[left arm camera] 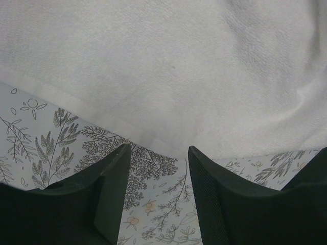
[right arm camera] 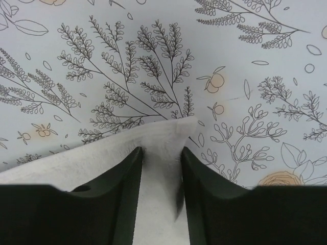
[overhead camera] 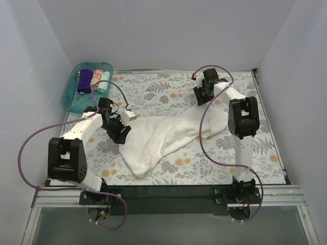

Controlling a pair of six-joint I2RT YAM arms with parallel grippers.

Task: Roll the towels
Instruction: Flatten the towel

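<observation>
A large white towel (overhead camera: 168, 135) lies crumpled across the middle of the floral sheet (overhead camera: 168, 97). My left gripper (overhead camera: 120, 131) is at its left edge. In the left wrist view the left gripper (left arm camera: 158, 148) is open over the sheet, its tips just short of the white towel's (left arm camera: 179, 66) hem. My right gripper (overhead camera: 201, 95) is at the towel's far right end. In the right wrist view the right gripper (right arm camera: 161, 149) stands open, its fingers on either side of a corner of the white towel (right arm camera: 102, 155). Rolled purple (overhead camera: 84, 80), white-orange (overhead camera: 95, 77) and pale teal (overhead camera: 104, 81) towels lie in the tray.
The teal plastic tray (overhead camera: 69, 99) sits at the back left corner. White walls close in the left, back and right sides. Purple cables loop from both arms over the sheet.
</observation>
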